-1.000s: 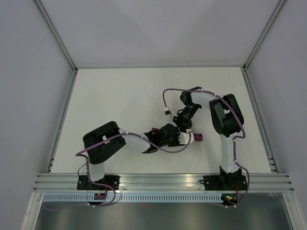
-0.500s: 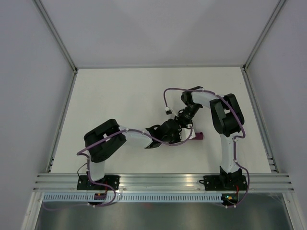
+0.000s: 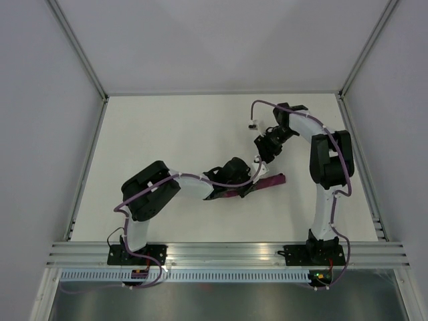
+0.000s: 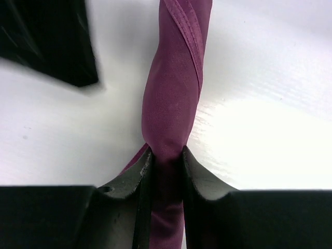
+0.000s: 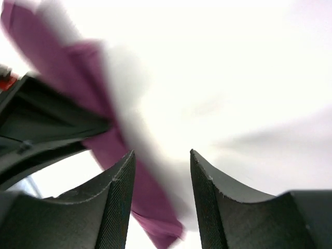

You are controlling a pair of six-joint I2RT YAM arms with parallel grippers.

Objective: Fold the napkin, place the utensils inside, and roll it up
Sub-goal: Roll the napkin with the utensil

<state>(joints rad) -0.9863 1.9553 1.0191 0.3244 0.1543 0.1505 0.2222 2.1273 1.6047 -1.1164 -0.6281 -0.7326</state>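
Magenta napkin (image 3: pixel 273 180), rolled slim, lying right of centre on tabletop (image 3: pixel 167 134); left hand (image 3: pixel 248 189) clamped around roll; right hand (image 3: pixel 259 156) near its far side, fingers parted, empty.

Left wrist view: the napkin (image 4: pixel 174 104) is running off the top edge, and its lower part is disappearing between the clamped jaws of the left gripper (image 4: pixel 166 171), so neither end is showing. The roll is concealing its own inside. A dark shape (image 4: pixel 46 41) at upper left is blurring and being cut by two edges; unidentifiable.

Right wrist view: the napkin is smearing across the left half, outline unclear. A dark body (image 5: pixel 41 124) is being cut by the left edge.

Top view: the left gripper is covering the napkin's middle; folds too small to read.
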